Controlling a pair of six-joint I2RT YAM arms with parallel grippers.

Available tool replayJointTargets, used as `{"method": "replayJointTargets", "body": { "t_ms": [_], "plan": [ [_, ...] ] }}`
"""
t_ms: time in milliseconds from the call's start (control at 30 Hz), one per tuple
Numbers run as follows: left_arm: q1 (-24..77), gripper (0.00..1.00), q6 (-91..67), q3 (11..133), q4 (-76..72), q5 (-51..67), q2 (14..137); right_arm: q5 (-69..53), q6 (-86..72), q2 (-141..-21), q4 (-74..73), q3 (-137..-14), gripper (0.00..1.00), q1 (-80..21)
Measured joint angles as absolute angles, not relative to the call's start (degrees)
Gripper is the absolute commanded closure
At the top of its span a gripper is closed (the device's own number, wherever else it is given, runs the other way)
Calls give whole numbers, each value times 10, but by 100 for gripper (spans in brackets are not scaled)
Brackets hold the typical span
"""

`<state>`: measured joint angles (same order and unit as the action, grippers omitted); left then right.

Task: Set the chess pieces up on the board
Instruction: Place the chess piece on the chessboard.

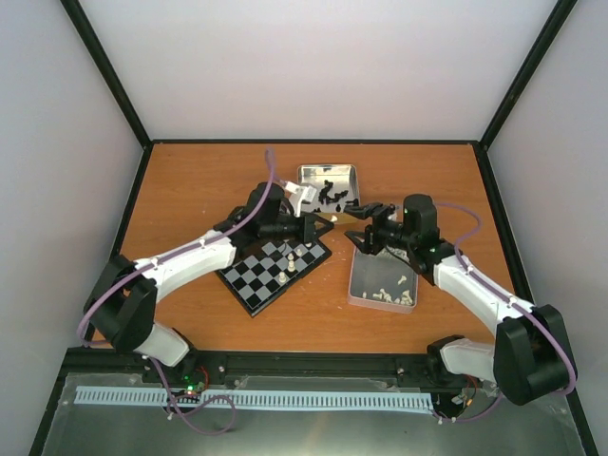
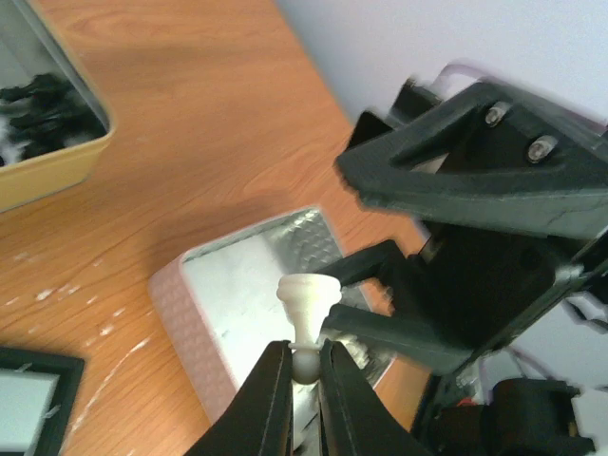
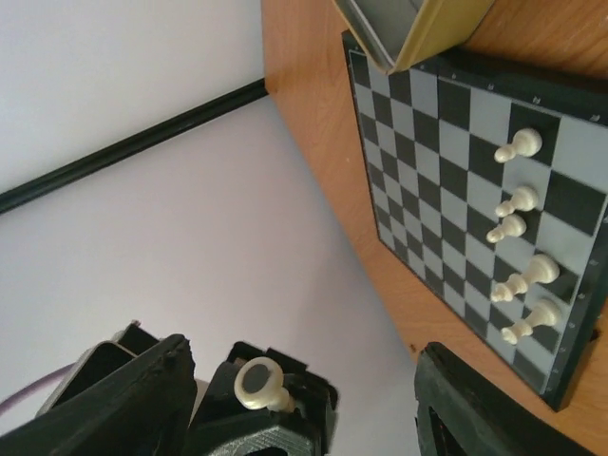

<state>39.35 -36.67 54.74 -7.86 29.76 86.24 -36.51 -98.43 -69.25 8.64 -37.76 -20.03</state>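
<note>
Board (image 1: 252, 285): it lies flat and turned cornerwise, on the near side and to the left of your left claw (image 2: 304, 366).
Pieces on the board: five white chess pieces (image 3: 518, 201) stand in a loose line near the board edge closest to that claw.
Left claw: its fingers are pinched together on a cream pawn (image 2: 306, 302), gripping the round head, with the flat base pointing away from the claw.
Pawn's place: it is held in the air, off the board, straight in front of your right claw (image 1: 361, 225).
Tin of black pieces (image 1: 313, 176): it sits on the table just beyond both claws.
Right claw: its fingers are spread wide apart and grip nothing. The pawn lies in the gap between them, touching neither.
Tin of white pieces (image 1: 375, 271): it rests on the table beneath and on the near side of your right claw, with several white chessmen at its near end.
</note>
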Motion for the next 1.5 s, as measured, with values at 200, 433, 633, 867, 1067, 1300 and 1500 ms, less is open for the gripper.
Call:
{"method": "replayJointTargets", "body": {
  "t_ms": [200,433,633,867,1067,1300,1500],
  "plan": [
    [351,99,-277,645,203,274,843,-348,-865,-693,-34,-439,35,-182],
    [285,99,-229,686,528,212,838,-279,-730,-664,-186,-483,35,-175],
    [274,99,-227,677,678,178,833,-250,-686,-645,-237,-468,35,-171],
    [273,99,-230,621,749,125,853,-244,-653,-653,-271,-457,36,-152],
    [273,99,-229,637,758,107,910,-249,-636,-675,-275,-457,36,-136],
    [273,99,-220,641,754,108,952,-253,-623,-695,-278,-462,36,-118],
    [273,99,-208,637,735,124,975,-256,-616,-704,-277,-469,36,-116]
  ]
}}
